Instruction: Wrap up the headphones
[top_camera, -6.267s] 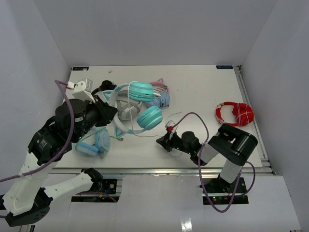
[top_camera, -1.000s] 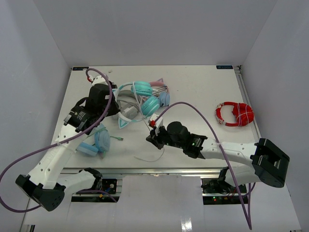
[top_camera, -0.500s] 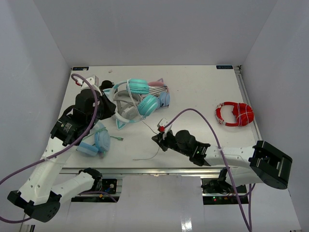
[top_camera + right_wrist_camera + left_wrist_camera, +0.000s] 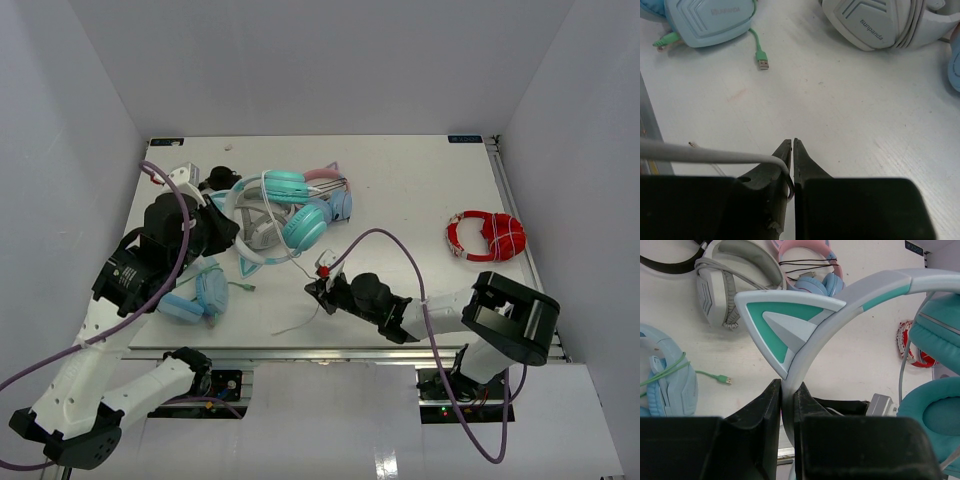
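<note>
The headphones [image 4: 290, 205] have turquoise ear cups [image 4: 940, 325] and a white headband [image 4: 840, 305] with a teal cat ear. They are held up over the back left of the table. My left gripper [image 4: 215, 227] [image 4: 787, 385] is shut on the headband just below the ear. Their thin white cable [image 4: 297, 257] runs down toward the front. My right gripper [image 4: 312, 288] [image 4: 792, 142] sits low over the table near the front centre. It is shut on the cable [image 4: 715, 156], which bends into its jaws. A loose stretch of cable lies near the table's front edge.
A light-blue pair with a green cable [image 4: 195, 295] [image 4: 710, 20] lies front left. A grey-white pair [image 4: 262, 232] [image 4: 880, 25] and a pink-banded pair [image 4: 335, 195] lie under and behind the lifted headphones. A red pair [image 4: 485, 237] rests at the right.
My right arm has folded back toward its base while its gripper stays near the front centre with the cable. My left arm has come down a little with the headphones.
</note>
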